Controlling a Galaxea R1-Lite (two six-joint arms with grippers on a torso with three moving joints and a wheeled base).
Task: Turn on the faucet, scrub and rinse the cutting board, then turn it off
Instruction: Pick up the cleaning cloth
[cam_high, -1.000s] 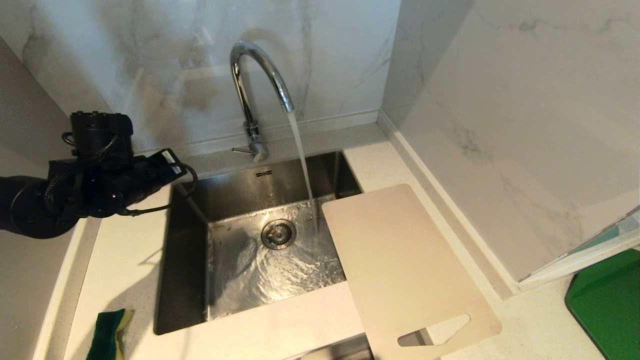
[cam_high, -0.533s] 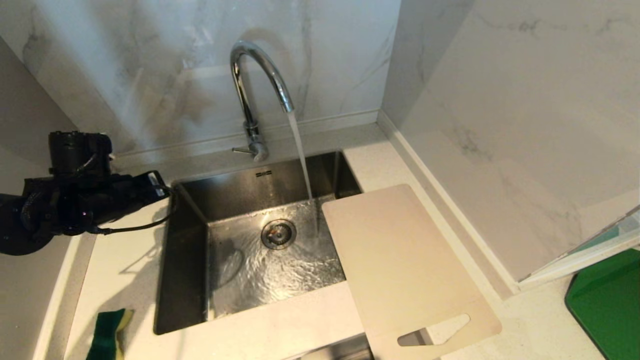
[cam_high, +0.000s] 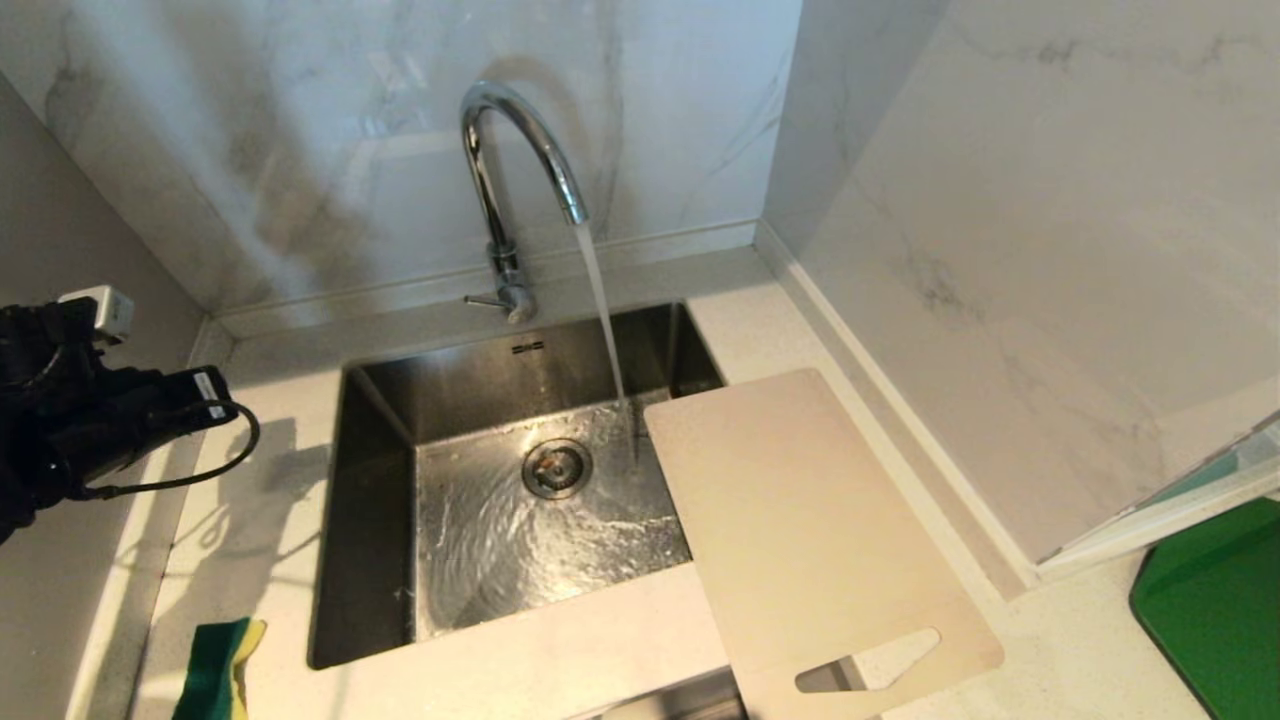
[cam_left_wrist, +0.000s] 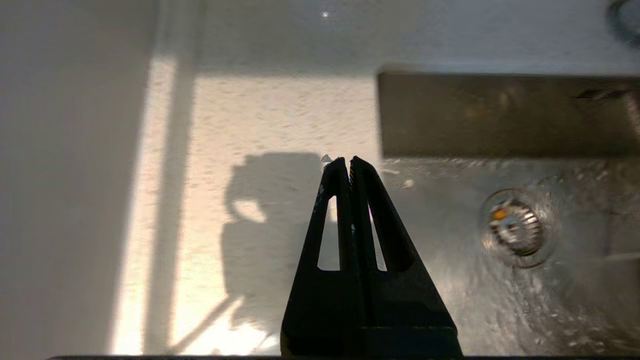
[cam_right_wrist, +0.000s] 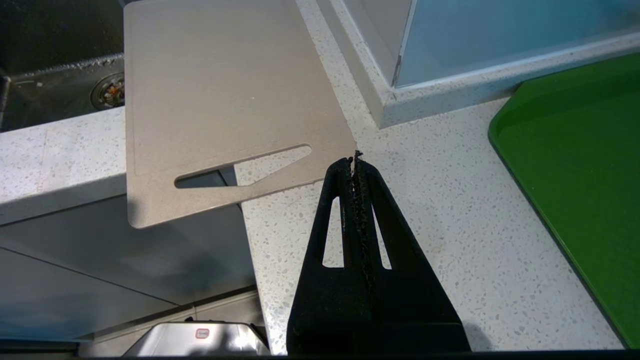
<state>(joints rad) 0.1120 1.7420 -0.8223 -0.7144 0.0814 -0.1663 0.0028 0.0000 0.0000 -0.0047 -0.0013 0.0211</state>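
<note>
Water on, sponge pickup is next, judging by the layout.
Faucet (cam_high: 515, 180) runs into sink (cam_high: 375, 520); cutting board (cam_high: 800, 520) lies on worktop (cam_high: 260, 520), corner over the basin. Left gripper (cam_left_wrist: 348, 161) jaws closed, empty, above the sink's left rim; should open and drop onto the green-yellow sponge (cam_high: 220, 672). Right gripper (cam_right_wrist: 356, 162) jaws closed, parked by the board's handle end.

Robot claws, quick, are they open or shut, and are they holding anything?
Left gripper: shut, holding nothing, over the counter beside the sink.
Right gripper: shut, holding nothing, next to the cutting board.
</note>
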